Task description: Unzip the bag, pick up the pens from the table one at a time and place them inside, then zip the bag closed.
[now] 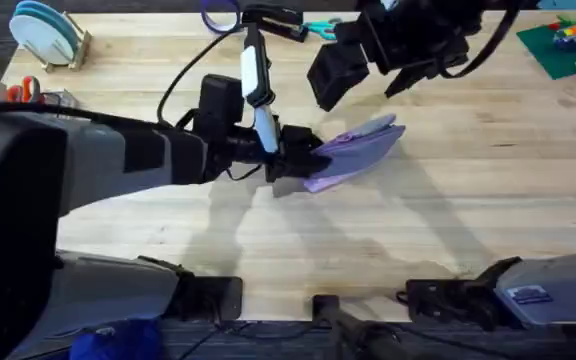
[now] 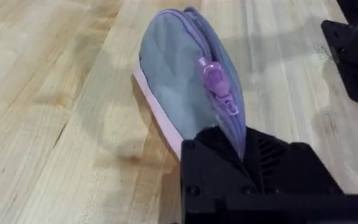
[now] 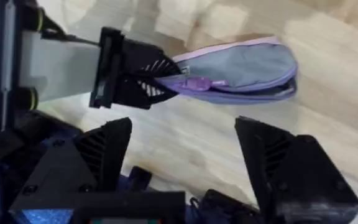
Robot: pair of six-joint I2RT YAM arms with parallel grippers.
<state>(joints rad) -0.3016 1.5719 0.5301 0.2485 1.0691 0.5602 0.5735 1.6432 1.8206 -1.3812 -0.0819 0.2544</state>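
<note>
Left gripper (image 1: 303, 160) jaws clamp the bag's (image 1: 353, 152) near-left end; its length runs far-right toward the wide-open right gripper (image 3: 185, 149).

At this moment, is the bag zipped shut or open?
Open: the bag has its zipper edges standing apart with a dark gap between them, and the pull sits beside the left tool clamping that end.

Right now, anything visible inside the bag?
No. The bag lies on the table with its zipper open, but only a dark gap shows, so its contents are hidden. The pull sits near the end pinched by the left tool. The right tool hovers open.
</note>
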